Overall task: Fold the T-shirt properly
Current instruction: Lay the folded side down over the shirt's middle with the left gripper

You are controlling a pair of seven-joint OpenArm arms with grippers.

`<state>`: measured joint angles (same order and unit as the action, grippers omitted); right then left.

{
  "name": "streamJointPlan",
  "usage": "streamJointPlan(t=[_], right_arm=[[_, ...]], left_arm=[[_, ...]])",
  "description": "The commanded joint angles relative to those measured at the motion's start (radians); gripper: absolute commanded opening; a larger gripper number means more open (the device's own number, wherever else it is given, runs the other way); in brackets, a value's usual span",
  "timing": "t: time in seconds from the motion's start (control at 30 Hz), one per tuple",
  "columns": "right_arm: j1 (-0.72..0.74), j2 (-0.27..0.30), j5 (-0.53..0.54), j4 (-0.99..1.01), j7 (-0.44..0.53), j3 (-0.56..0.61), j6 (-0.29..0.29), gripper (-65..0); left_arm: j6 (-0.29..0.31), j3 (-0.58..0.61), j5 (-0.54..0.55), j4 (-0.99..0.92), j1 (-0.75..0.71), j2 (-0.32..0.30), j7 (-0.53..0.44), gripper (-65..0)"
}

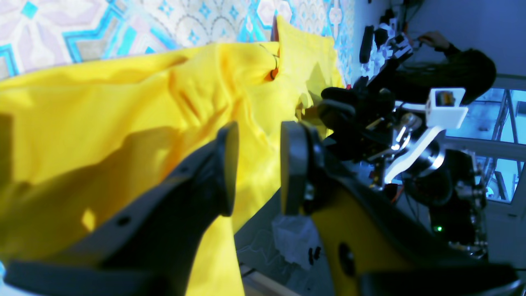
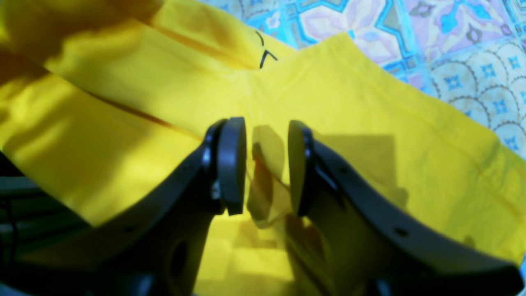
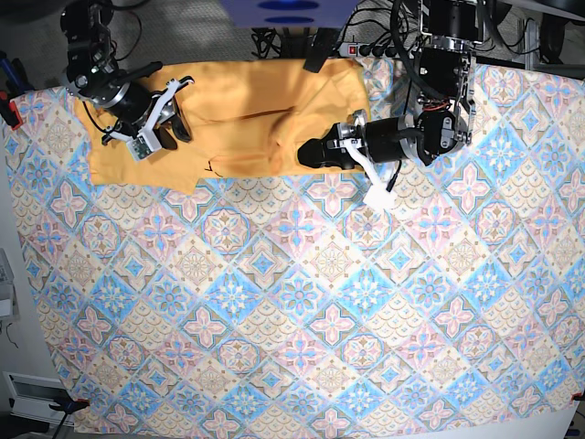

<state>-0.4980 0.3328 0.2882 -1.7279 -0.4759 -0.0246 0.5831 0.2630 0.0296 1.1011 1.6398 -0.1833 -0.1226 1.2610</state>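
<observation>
Item: shirt, one, plain yellow-orange, short-sleeved, no print, with a thin dark line at the neck. Location: far edge of the table, lying on the cloth, partly folded and rumpled, one sleeve spread toward the camera-left side. Handling, as you should judge it: light, limp and thin; it will drape and sag wherever you lift it, slide readily over the patterned cloth, and crease rather than hold a line; nothing about it is fragile. Take hold at hems, sleeve ends or shoulder seams, pinching a single folded edge rather than a bunch, and lift both ends together so the fold stays straight. Right gripper: over the sleeve side, jaws parted with nothing between them, yellow fabric lying just behind. Left gripper: at the shirt's other edge, jaws spread, nothing between them, fabric showing just behind.
</observation>
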Motion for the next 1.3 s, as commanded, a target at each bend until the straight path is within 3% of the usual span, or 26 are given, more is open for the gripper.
streamJointPlan(t=[0.0,0.13,0.3,0.6,0.77,0.87,1.1,1.27], right_arm=[[0.011,0.010,0.012,-0.021,0.026,-0.005,0.005,-47.5],[0.011,0.010,0.012,-0.021,0.024,-0.005,0.005,-47.5],[0.011,0.010,0.012,-0.021,0.026,-0.005,0.005,-47.5],[0.009,0.012,0.012,-0.021,0.026,-0.005,0.005,-47.5],[0.011,0.010,0.012,-0.019,0.024,-0.005,0.005,-47.4],[0.011,0.010,0.012,-0.017,0.024,-0.005,0.005,-47.4],[0.011,0.010,0.012,-0.019,0.029,-0.005,0.005,-47.4],[0.011,0.010,0.012,-0.019,0.030,-0.005,0.005,-47.4]], left_arm=[[0.008,0.002,0.024,0.020,0.011,-0.002,-0.002,-46.6],[0.015,0.002,0.026,0.021,0.009,-0.002,-0.002,-46.5],[0.094,-0.006,0.027,0.040,0.006,-0.012,-0.002,-47.2],[0.100,-0.010,0.029,0.092,-0.041,-0.156,0.000,-47.4],[0.127,-0.010,0.104,0.172,-0.115,-0.219,-0.002,-47.3],[0.134,0.010,0.126,0.190,-0.121,-0.222,0.000,-47.3],[0.134,0.099,0.021,0.181,-0.147,-0.220,-0.005,-47.1],[0.131,0.135,0.012,0.159,-0.149,-0.222,-0.007,-47.2]])
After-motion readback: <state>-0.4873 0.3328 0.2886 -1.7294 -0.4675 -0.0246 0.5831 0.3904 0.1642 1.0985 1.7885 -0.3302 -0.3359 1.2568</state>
